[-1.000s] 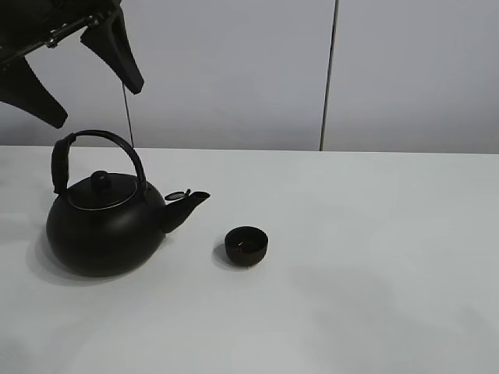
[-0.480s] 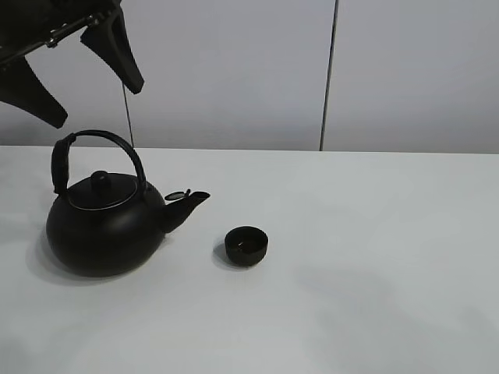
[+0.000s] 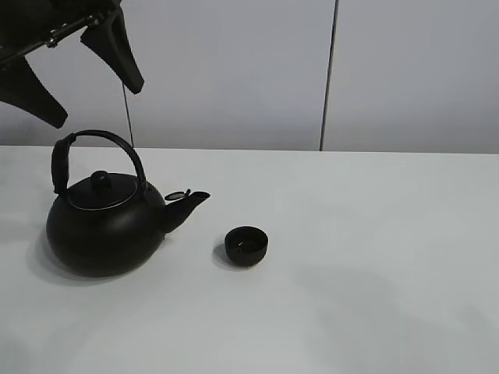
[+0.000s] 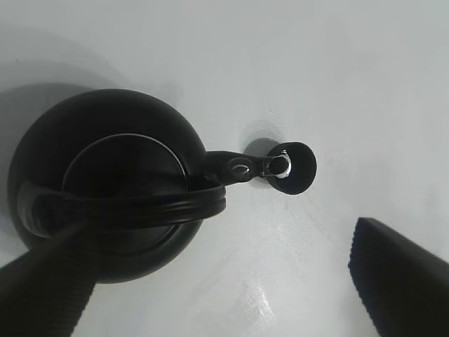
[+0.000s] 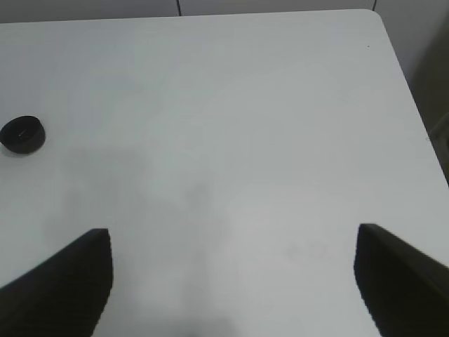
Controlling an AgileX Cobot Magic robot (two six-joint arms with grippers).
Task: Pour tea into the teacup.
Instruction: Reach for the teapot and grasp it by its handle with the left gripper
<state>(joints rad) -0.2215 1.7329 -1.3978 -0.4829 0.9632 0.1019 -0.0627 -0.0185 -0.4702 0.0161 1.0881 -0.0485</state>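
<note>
The small black teacup stands on the white table, just right of the spout of the large black kettle. My left gripper hangs high above the kettle's arched handle, open and holding nothing. In the left wrist view I look down on the kettle and the teacup beyond its spout, with the left gripper spread wide. My right gripper is open over bare table, and the teacup sits far off to its side. The exterior view does not show the right gripper.
The white table stretches to the right of the cup. Its rounded corner and edge show in the right wrist view. A grey panelled wall rises behind the table.
</note>
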